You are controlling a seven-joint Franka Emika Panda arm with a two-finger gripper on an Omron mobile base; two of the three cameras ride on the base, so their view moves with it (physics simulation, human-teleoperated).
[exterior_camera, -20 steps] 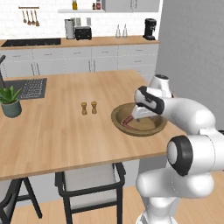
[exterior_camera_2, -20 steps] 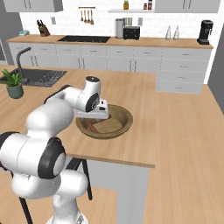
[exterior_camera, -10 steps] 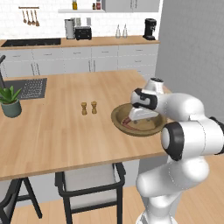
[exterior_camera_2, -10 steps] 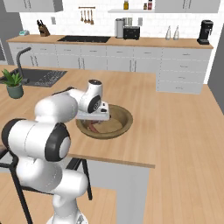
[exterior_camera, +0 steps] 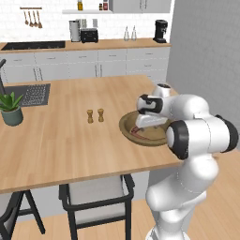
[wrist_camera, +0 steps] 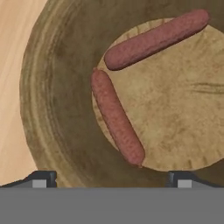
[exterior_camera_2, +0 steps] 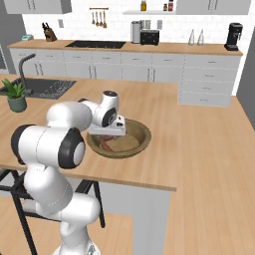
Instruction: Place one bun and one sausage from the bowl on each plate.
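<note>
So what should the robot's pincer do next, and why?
Probably go down a little onto the nearer sausage and then close. The pincer hangs open just above the bowl, and that sausage lies between its tips, pointing away from them. A second sausage lies farther off, near the first one's far end, so a careful drop seems wise.

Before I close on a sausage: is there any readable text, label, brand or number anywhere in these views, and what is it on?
None. The bowl and both sausages carry no markings. The back-counter appliances, such as the coffee maker and toaster, are too small and blurred to show lettering.
</note>
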